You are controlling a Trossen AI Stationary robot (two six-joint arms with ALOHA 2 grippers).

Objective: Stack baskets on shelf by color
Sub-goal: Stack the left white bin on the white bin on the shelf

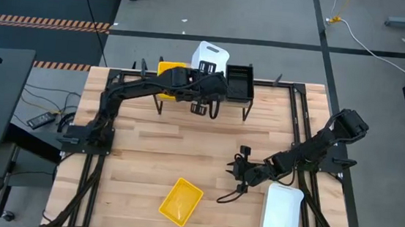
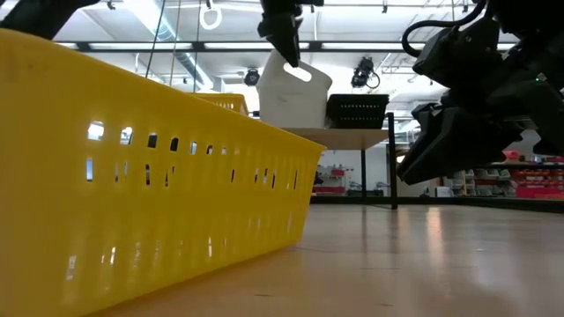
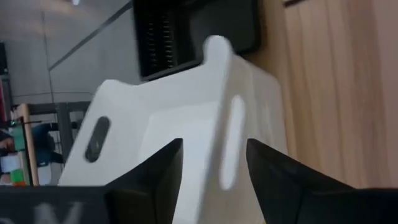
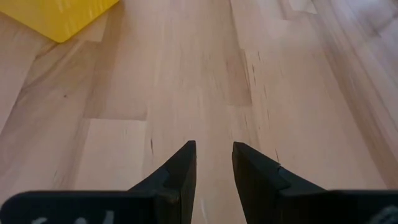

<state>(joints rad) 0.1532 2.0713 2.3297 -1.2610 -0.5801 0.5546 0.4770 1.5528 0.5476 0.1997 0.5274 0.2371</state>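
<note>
A light wooden table (image 1: 155,153) is filling the middle of the high view, carrying a yellow basket (image 1: 181,200) at lower centre and a white basket (image 1: 283,212) at lower right. The shelf (image 1: 222,100) is standing at the table's upper edge, bearing a yellow basket (image 1: 169,72), a tilted white basket (image 1: 209,55) and a black basket (image 1: 240,81).
</note>
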